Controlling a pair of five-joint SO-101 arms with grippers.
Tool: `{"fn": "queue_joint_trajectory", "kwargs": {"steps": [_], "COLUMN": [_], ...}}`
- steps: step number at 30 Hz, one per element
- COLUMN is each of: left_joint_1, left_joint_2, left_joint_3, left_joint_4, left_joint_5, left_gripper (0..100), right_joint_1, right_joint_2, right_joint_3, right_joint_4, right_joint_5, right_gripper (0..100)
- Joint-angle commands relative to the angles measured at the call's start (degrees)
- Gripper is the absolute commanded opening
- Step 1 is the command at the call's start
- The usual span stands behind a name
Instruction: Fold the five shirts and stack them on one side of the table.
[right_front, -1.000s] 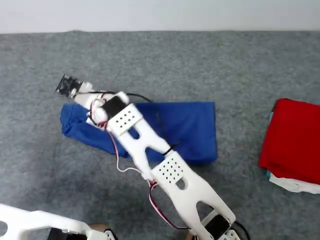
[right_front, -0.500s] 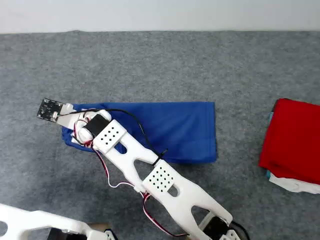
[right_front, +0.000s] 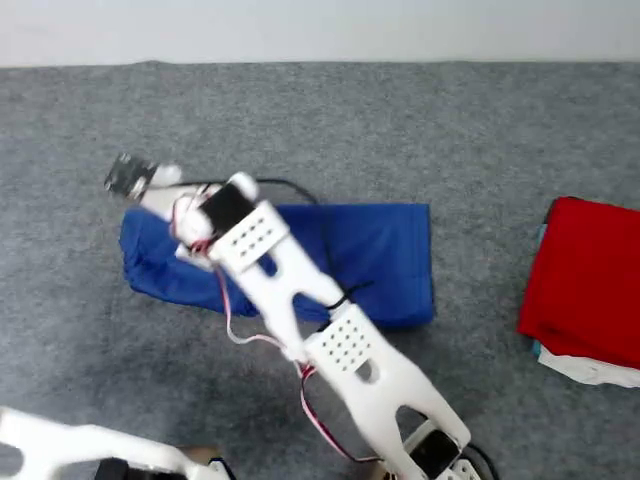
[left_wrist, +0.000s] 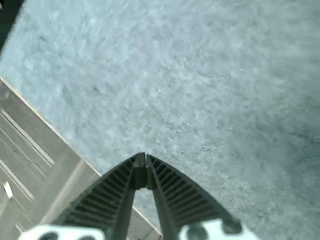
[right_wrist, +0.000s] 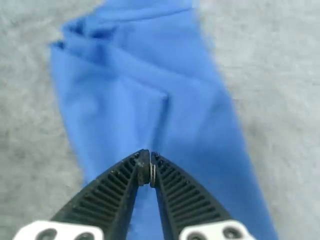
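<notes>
A blue shirt (right_front: 370, 260), folded into a long band, lies across the middle of the grey mat. My right arm (right_front: 250, 240) stretches over it to its bunched left end. In the right wrist view my right gripper (right_wrist: 146, 169) is shut, and the blue shirt (right_wrist: 150, 90) lies below its tips, not pinched. My left gripper (left_wrist: 145, 167) is shut on nothing, above bare mat near the table's edge. My left arm (right_front: 70, 442) lies at the front left corner.
At the right edge a folded red shirt (right_front: 585, 280) tops a stack with a white one (right_front: 590, 368) beneath it. Wooden floor (left_wrist: 30, 165) shows past the mat's edge. Open mat (right_front: 330, 130) spreads behind the blue shirt.
My right arm swung out to the left and towards me half a second ago, then came back right and away. The shirt's left end is still bunched now.
</notes>
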Motion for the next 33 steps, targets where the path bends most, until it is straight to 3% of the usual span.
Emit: {"fn": "queue_joint_trajectory", "kwargs": {"steps": [1,6,10,14,21,33], "left_joint_1": [4.7,13.5,18.5,18.4,18.4,18.5], "left_joint_2": [-6.3,-15.1,-20.0,-22.2,-22.9,-22.5], "left_joint_3": [-2.2,-2.2,1.6,7.0,11.3,12.6], "left_joint_4": [5.5,12.7,14.1,13.9,13.9,13.3], "left_joint_5": [0.4,0.6,0.6,0.6,0.6,0.5], "left_gripper": [0,0,0,0,0,0], "right_joint_1": [5.6,11.2,16.4,23.7,34.4,38.1], "right_joint_2": [-9.9,-21.3,-32.0,-36.8,-36.7,-32.8], "right_joint_3": [-1.1,13.5,30.4,42.6,53.0,62.3], "right_joint_4": [2.6,2.7,2.4,2.3,2.3,-5.4], "right_joint_5": [-3.1,-5.5,-10.2,-16.7,-28.7,-29.4], "right_gripper": [1.1,1.1,1.2,3.5,24.9,25.2]}}
